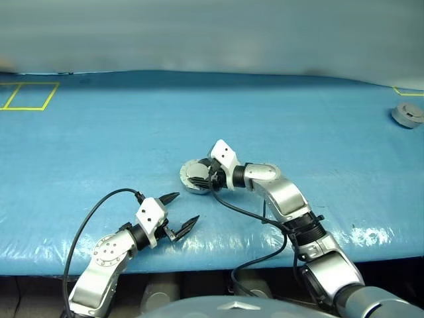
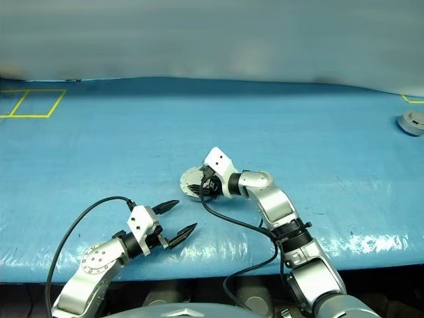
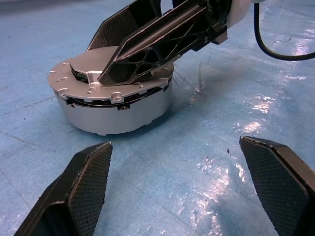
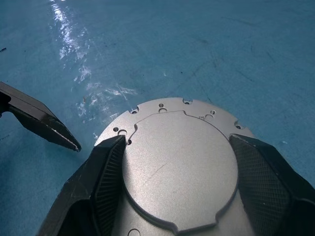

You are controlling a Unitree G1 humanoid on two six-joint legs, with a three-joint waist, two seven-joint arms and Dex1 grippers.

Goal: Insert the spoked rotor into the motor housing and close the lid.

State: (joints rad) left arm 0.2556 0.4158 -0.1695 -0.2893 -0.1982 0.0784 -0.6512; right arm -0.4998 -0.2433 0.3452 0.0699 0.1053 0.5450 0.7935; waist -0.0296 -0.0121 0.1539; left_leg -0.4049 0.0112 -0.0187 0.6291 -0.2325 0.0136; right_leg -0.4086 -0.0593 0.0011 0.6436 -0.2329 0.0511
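Right pincer (image 4: 177, 189) clasps lid (image 4: 179, 167) on motor housing (image 3: 118, 115) | left pincer (image 1: 180, 212) agape

A blue table (image 1: 99, 139) carries the motor housing (image 3: 118, 113) (lid (image 4: 179, 172) on top).

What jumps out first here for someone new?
The right hand at mid-table, its fingers straddling the lid, which sits on the motor housing with a thin gap visible on one side. The left hand waits open near the table's front edge; a small grey part sits far right.
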